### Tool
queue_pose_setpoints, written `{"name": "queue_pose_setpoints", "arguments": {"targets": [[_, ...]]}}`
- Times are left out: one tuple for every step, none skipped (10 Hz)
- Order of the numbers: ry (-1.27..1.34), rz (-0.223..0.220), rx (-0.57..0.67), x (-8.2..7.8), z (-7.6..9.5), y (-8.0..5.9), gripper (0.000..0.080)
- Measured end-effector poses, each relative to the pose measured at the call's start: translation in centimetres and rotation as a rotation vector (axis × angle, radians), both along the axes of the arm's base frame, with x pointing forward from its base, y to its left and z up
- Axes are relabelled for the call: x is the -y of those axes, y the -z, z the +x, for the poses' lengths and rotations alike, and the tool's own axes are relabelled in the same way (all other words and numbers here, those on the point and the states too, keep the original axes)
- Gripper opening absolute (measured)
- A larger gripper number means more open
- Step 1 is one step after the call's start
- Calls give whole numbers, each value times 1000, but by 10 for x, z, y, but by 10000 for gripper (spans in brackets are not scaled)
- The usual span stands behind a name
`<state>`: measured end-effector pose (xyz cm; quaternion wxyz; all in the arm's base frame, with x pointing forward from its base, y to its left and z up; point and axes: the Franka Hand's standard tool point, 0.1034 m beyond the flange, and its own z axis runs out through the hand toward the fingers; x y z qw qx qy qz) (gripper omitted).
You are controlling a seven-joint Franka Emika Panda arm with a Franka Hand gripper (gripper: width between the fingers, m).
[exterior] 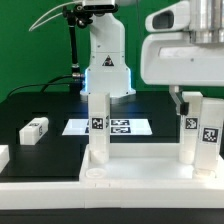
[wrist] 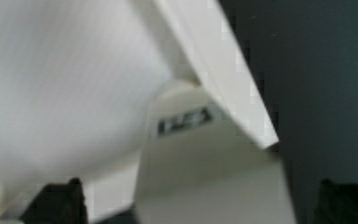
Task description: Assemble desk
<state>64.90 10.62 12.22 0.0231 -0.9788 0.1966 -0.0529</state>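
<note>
Exterior view: in front, wide white rimmed plastic desk top [exterior: 50, 175], three square tagged white legs [exterior: 98, 125] upright in it.
Gripper [wrist: 202, 200], fingers [wrist: 60, 198] apart, hangs by that view's right leg [exterior: 205, 130]; next, probably grip that leg.

End effector [exterior: 183, 102] hangs just over the top of the right leg [exterior: 205, 135] standing upright on the desk top [exterior: 140, 182]; toward the exterior view's left of the end effector stand the other two legs on the same top, the marker board [exterior: 120, 127] on the table [exterior: 50, 105] behind them, and the loose leg [exterior: 35, 128] lying farthest out.
</note>
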Motion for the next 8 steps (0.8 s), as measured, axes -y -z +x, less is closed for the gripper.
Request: {"name": "queue_pose_setpoints", "arguments": {"targets": [[8, -4, 31, 3, 1, 2, 649], [37, -1, 22, 2, 0, 3, 649], [45, 0, 24, 3, 0, 3, 560], [85, 5, 22, 2, 0, 3, 377], [191, 19, 19, 3, 0, 4, 291], [265, 27, 17, 4, 0, 4, 291], [346, 36, 14, 5, 0, 4, 291], [417, 44, 11, 6, -1, 4, 291]]}}
